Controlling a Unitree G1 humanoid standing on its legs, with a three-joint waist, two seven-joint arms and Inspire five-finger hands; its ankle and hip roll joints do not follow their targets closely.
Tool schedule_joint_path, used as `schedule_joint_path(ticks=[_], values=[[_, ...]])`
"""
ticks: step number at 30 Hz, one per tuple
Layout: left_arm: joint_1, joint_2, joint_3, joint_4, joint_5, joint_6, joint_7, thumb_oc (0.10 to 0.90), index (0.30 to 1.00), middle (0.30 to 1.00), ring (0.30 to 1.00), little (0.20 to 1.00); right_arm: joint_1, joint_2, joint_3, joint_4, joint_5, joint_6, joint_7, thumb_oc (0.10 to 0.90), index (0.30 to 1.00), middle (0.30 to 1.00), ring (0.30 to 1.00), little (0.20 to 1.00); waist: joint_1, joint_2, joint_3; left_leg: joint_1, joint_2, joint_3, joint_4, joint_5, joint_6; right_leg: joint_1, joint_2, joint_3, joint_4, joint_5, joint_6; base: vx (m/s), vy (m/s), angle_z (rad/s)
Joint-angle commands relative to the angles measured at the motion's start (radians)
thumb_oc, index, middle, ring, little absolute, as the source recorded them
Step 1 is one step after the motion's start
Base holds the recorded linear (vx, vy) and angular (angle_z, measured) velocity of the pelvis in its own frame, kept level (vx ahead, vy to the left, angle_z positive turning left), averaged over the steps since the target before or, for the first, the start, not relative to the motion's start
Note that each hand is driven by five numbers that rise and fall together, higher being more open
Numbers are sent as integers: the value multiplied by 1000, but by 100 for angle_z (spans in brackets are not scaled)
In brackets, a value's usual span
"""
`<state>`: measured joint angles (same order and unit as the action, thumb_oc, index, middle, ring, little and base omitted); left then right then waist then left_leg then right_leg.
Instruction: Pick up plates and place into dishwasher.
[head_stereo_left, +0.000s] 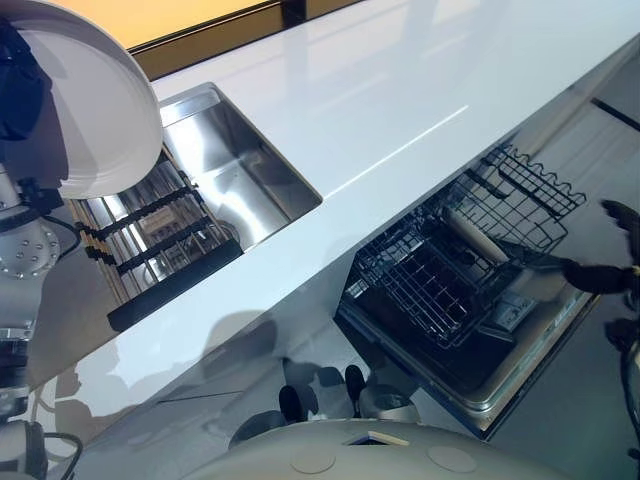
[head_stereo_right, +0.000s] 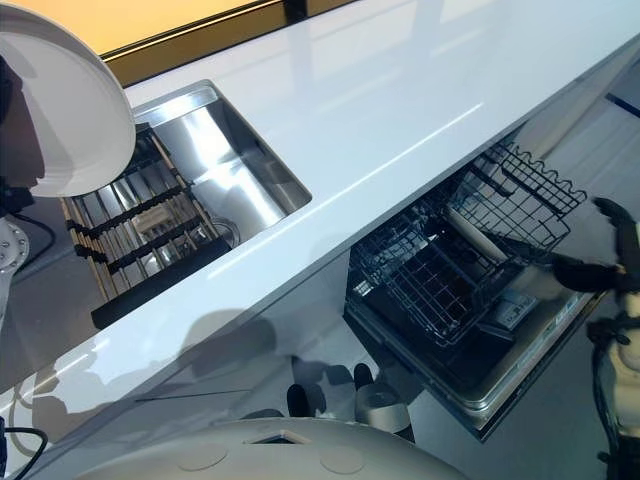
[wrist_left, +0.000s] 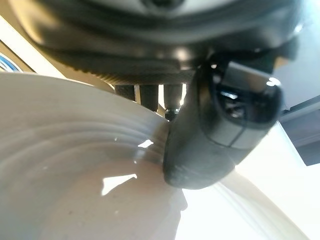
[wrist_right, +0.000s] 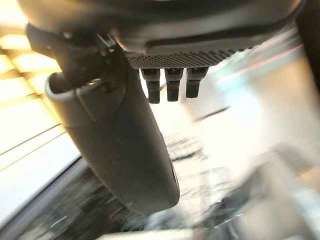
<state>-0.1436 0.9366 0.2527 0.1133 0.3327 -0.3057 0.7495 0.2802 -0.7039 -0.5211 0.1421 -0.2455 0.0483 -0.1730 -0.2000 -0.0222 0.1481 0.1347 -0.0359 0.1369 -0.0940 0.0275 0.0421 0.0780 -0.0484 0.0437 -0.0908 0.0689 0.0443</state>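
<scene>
plate (head_stereo_left: 95, 110): stiff, glazed, slippery, breakable; take by the rim
left hand (wrist_left: 220, 130): thumb and fingers pinch its rim
right hand (head_stereo_left: 612, 272): fingers straight, empty, near the rack (head_stereo_left: 450, 270)

So the hardware up close: left arm (head_stereo_left: 24, 250) is silver-grey metal, with a round machined joint housing that has small screws dotted around its face. The left hand (head_stereo_left: 14, 92) above it is dark, almost black, with a white shell on its back. In the left wrist view its thumb (wrist_left: 225, 125) is a chunky rounded shell, glossy enough to throw highlights, and the fingers (wrist_left: 150, 94) are slim dark bars side by side. The right hand (head_stereo_left: 603, 272) has the same colours. Its thumb (wrist_right: 125, 155) looks more matte, I think, though that view is smeary. There's a ribbed, dotted strip just above the right hand's fingers (wrist_right: 171, 85).
</scene>
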Motion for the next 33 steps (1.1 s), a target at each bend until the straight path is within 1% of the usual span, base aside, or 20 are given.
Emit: schedule_joint_path(ticks=[1, 2, 3, 4, 6, 7, 9, 10, 11, 12, 14, 15, 16, 18, 19, 20, 22, 27, 33], values=[[-172, 66, -61, 12, -26, 44, 65, 100, 300, 300, 300, 200, -177, -189, -117, -112, 293, -229, -271, 800, 900, 900, 900, 900, -9, 53, -94, 41, -17, 52, 15, -140, 13, -59, 66, -25, 182, -149, 63, 14, 19, -14], [-189, 59, -74, 9, -25, 58, 62, 100, 300, 300, 300, 200, -207, -171, -104, -153, 363, -276, -244, 800, 900, 900, 900, 900, -3, 55, -96, 37, -18, 53, 14, -134, 13, -63, 66, -23, 180, -142, 61, 4, 19, -10], [-207, 53, -85, 8, -20, 70, 61, 100, 300, 300, 300, 200, -233, -152, -85, -191, 443, -329, -192, 800, 900, 900, 900, 900, 1, 56, -99, 35, -21, 52, 15, -135, 15, -63, 65, -22, 178, -143, 62, -17, 10, -15], [-229, 42, -95, 11, -7, 78, 59, 100, 300, 300, 300, 200, -260, -123, -63, -226, 534, -399, -120, 800, 900, 900, 900, 900, 6, 57, -103, 33, -23, 49, 15, -137, 15, -64, 63, -24, 175, -144, 62, 2, 16, -13], [-248, 30, -106, 17, 1, 80, 61, 100, 300, 300, 300, 200, -285, -103, -36, -247, 608, -450, -50, 800, 900, 900, 900, 900, 10, 58, -107, 33, -24, 47, 14, -138, 16, -63, 61, -28, 171, -145, 61, 4, 9, -8], [-272, 13, -120, 26, 15, 77, 62, 100, 300, 300, 300, 200, -329, -78, 6, -268, 683, -482, 27, 800, 900, 900, 900, 900, 22, 59, -115, 32, -25, 42, 14, -139, 16, -60, 59, -34, 165, -150, 58, 5, 2, -4], [-302, -1, -150, 49, 28, 72, 73, 100, 300, 300, 300, 200, -381, -60, 63, -271, 746, -510, 115, 800, 900, 900, 900, 900, 34, 58, -123, 30, -25, 36, 14, -140, 15, -57, 58, -45, 160, -155, 55, 0, 0, 0], [-324, -9, -173, 64, 21, 69, 71, 100, 300, 300, 300, 200, -414, -53, 101, -274, 778, -509, 151, 800, 900, 900, 900, 900, 41, 58, -127, 30, -25, 33, 14, -140, 14, -54, 57, -52, 158, -159, 53, 22, -26, 8], [-355, -30, -210, 81, 13, 66, 59, 100, 300, 300, 300, 200, -472, -38, 164, -282, 811, -478, 201, 800, 900, 900, 900, 900, 53, 56, -132, 29, -25, 29, 15, -139, 13, -50, 56, -63, 156, -164, 49, 19, -24, 11], [-359, -30, -213, 84, 12, 65, 58, 100, 300, 300, 300, 200, -478, -37, 169, -281, 814, -475, 204, 800, 900, 900, 900, 900, 53, 55, -131, 29, -25, 28, 16, -139, 13, -49, 56, -64, 156, -164, 48, 22, -37, 17], [-385, -52, -253, 88, -2, 68, 41, 100, 300, 300, 300, 200, -538, -17, 239, -301, 853, -425, 233, 800, 900, 900, 900, 900, 66, 53, -133, 29, -25, 20, 18, -137, 12, -43, 56, -76, 156, -169, 43, 25, -40, 22], [-405, -74, -286, 91, -16, 68, 33, 100, 300, 300, 300, 200, -588, 1, 304, -310, 849, -395, 224, 800, 900, 900, 900, 900, 78, 50, -134, 28, -25, 11, 22, -136, 11, -38, 55, -86, 157, -175, 39, 27, -40, 23], [-410, -80, -293, 91, -23, 68, 29, 100, 300, 300, 300, 200, -600, 6, 318, -311, 846, -388, 223, 800, 900, 900, 900, 900, 80, 49, -133, 29, -25, 8, 22, -136, 10, -36, 55, -89, 158, -176, 37, 30, -43, 25], [-427, -104, -322, 92, -48, 67, 18, 100, 300, 300, 300, 200, -644, 24, 380, -311, 830, -374, 209, 800, 900, 900, 900, 900, 93, 48, -134, 30, -24, -4, 22, -133, 9, -29, 55, -102, 160, -183, 32, 14, -43, 31], [-442, -126, -341, 93, -60, 68, 13, 100, 300, 300, 300, 200, -683, 44, 429, -315, 824, -357, 190, 800, 900, 900, 900, 900, 106, 46, -134, 23, -23, -11, 25, -122, 7, -28, 56, -113, 160, -178, 26, 29, -41, 31], [-446, -133, -347, 93, -61, 69, 12, 100, 300, 300, 300, 200, -691, 51, 441, -315, 817, -356, 183, 800, 900, 900, 900, 900, 109, 46, -135, 28, -23, -17, 21, -128, 7, -22, 56, -115, 160, -188, 26, -4, -51, 29], [-465, -155, -369, 91, -62, 76, 17, 100, 300, 300, 300, 200, -732, 75, 487, -320, 818, -344, 158, 800, 900, 900, 900, 900, 121, 45, -134, 22, -22, -29, 21, -116, 4, -20, 57, -128, 160, -183, 20, 6, -42, 26], [-508, -200, -425, 78, -13, 104, 58, 100, 300, 300, 300, 200, -821, 155, 582, -332, 823, -311, 98, 800, 900, 900, 900, 900, 151, 46, -137, 24, -22, -63, 18, -108, -4, 0, 58, -157, 152, -191, 9, 31, -37, 23], [-524, -238, -432, 73, 11, 122, 130, 100, 300, 300, 300, 200, -871, 240, 658, -333, 896, -236, 98, 800, 900, 900, 900, 900, 181, 49, -143, 21, -21, -94, 14, -98, -13, 18, 59, -187, 142, -197, -1, 25, -27, 24]])
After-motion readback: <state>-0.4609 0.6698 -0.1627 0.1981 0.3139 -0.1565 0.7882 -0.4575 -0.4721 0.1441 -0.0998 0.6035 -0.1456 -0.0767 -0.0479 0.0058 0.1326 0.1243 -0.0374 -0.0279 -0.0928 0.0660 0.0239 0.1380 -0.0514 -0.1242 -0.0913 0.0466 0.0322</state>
